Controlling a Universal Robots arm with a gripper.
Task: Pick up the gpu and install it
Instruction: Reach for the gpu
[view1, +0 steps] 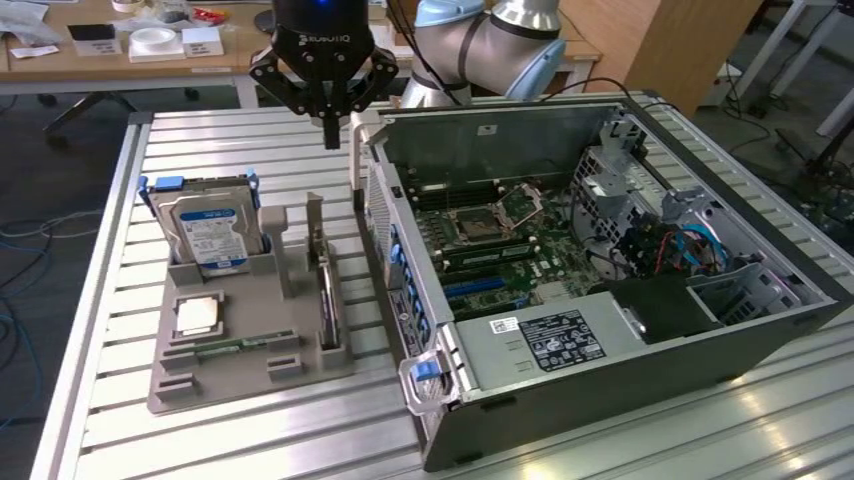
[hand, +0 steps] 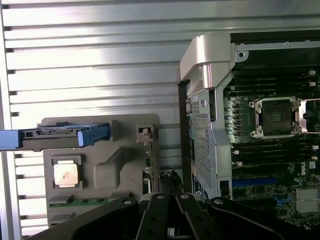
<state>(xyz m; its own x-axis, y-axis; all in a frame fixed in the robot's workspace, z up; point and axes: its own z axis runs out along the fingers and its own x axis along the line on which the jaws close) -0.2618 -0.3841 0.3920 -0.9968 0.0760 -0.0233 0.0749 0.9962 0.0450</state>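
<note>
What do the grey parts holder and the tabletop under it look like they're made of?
Parts holder: matte grey with blocky moulded pockets, probably plastic, possibly 3D-printed. Tabletop: silver ribbed slats with bright glare, which looks like bare extruded aluminium.

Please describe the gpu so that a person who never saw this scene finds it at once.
Beside the open computer case, on the exterior view's left, sits a grey holder. The gpu stands on edge in its slot nearest the case. It is a thin dark card, unlike the boxy hard drive with a blue-white label or the flat green memory stick.
</note>
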